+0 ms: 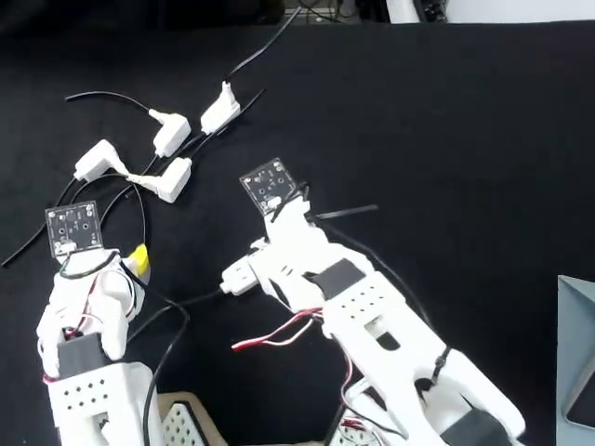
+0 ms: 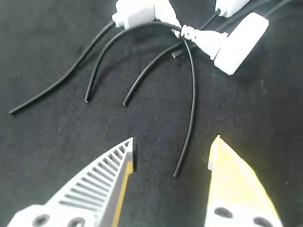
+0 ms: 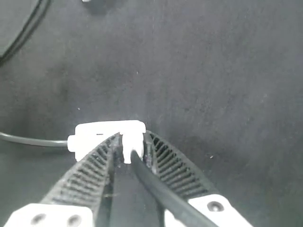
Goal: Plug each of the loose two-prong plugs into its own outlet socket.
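My right gripper (image 3: 131, 140) is shut on a white two-prong plug (image 3: 105, 135) with a black cable, held low over the black table; in the high view this plug (image 1: 239, 276) is at the centre-left. Several white plug and socket bodies lie clustered at the back left (image 1: 170, 136), (image 1: 99, 160), (image 1: 172, 178), (image 1: 220, 110). My left gripper (image 2: 173, 158) is open just in front of that cluster, its yellow finger (image 1: 139, 260) showing from above. A loose black cable end (image 2: 176, 174) lies between its fingers. Two white bodies (image 2: 142, 12), (image 2: 236, 42) lie ahead of it.
Thin black cables (image 1: 102, 96) loop around the white cluster, and one runs off the table's back edge (image 1: 270, 42). A grey box (image 1: 576, 353) stands at the right edge. Red and white servo wires (image 1: 279, 333) hang beside the right arm.
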